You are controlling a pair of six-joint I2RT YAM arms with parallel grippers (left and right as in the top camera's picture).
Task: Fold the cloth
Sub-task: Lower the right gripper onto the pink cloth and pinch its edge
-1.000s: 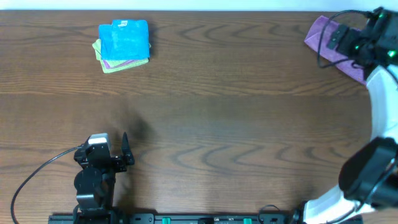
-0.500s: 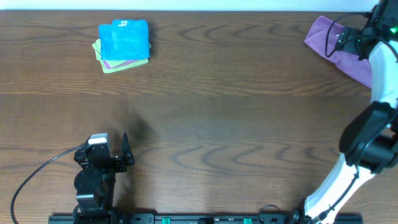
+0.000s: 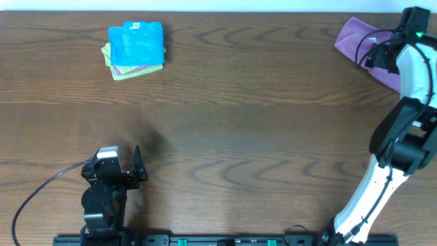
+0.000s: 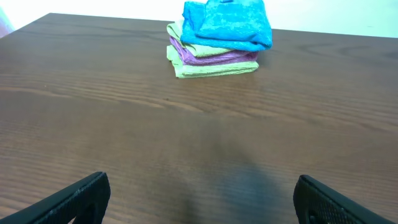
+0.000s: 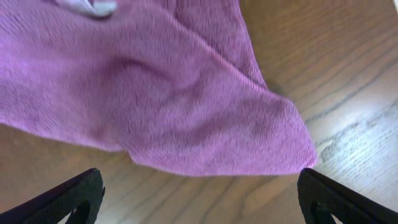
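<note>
Overhead view, with both wrist views. At the left, near the front edge, the left gripper [image 3: 138, 166] is resting with its jaws standing wide apart and nothing between them; in the left wrist view both fingertips are framing only bare table [image 3: 239, 123]. Further back on the left a stack of folded cloths [image 3: 135, 53] is sitting, a bright blue cloth [image 3: 136, 41] on top and a yellow-green cloth [image 3: 117, 71] at the bottom, well apart from both arms. Moving right across the middle, we are finding the cloth [image 3: 354, 37] at the far right corner of the table, lying rumpled rather than flat, its white tag [image 5: 87, 6] showing at the top of the right wrist view. The right gripper [image 5: 199, 199] is poised over one edge of it, jaws spread wide and holding nothing. We are judging the task as barely begun: no fold is showing and the cloth is not yet grasped, so taking hold, spreading and folding are all left to do. The right arm [image 3: 410, 75] is covering part of the cloth in the overhead view, so we are not able to make out its full outline, nor whether any of it is hanging over the table's edge; how high the right fingertips are standing above the fabric is also hard to tell
</note>
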